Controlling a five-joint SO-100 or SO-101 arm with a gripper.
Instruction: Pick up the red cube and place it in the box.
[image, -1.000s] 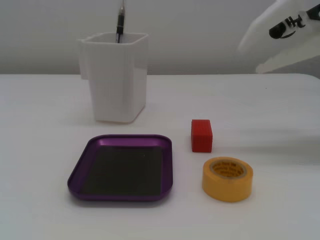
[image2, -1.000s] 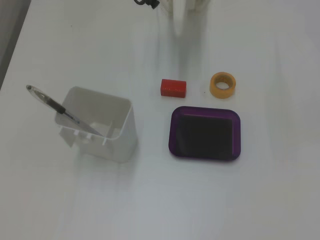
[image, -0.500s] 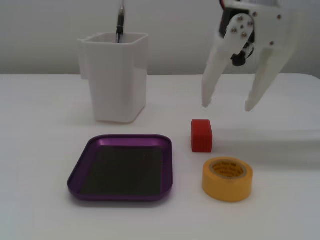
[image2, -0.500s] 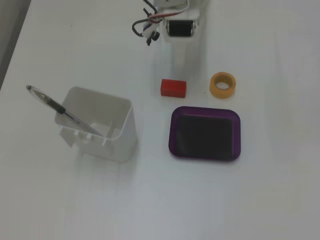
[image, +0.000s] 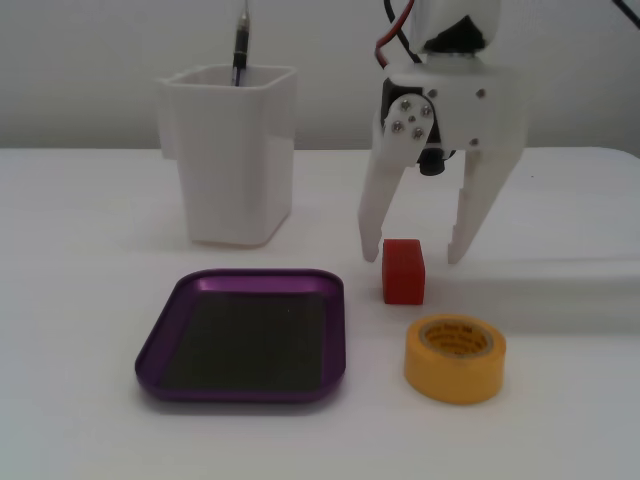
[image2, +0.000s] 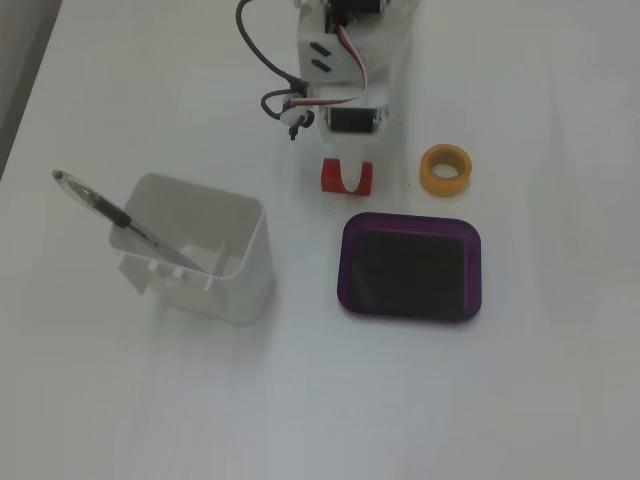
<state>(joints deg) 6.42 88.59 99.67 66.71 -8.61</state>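
Note:
The red cube (image: 403, 271) stands on the white table, right of the purple box (image: 245, 283). My gripper (image: 416, 252) is open and hangs over the cube, one white finger (image: 372, 225) by its left side and the other (image: 468, 225) apart to its right. The tips reach about the level of the cube's top. In the fixed view from above, a finger (image2: 350, 176) covers the middle of the cube (image2: 328, 178), and the box (image2: 346, 270) lies empty just below it. The gripper (image2: 350, 184) holds nothing.
A yellow tape roll (image: 455, 357) lies close in front and right of the cube, also seen from above (image2: 446, 169). A tall white square cup (image: 230, 160) with a pen (image: 240, 45) stands behind the box; from above the cup (image2: 205, 250) is left of the box.

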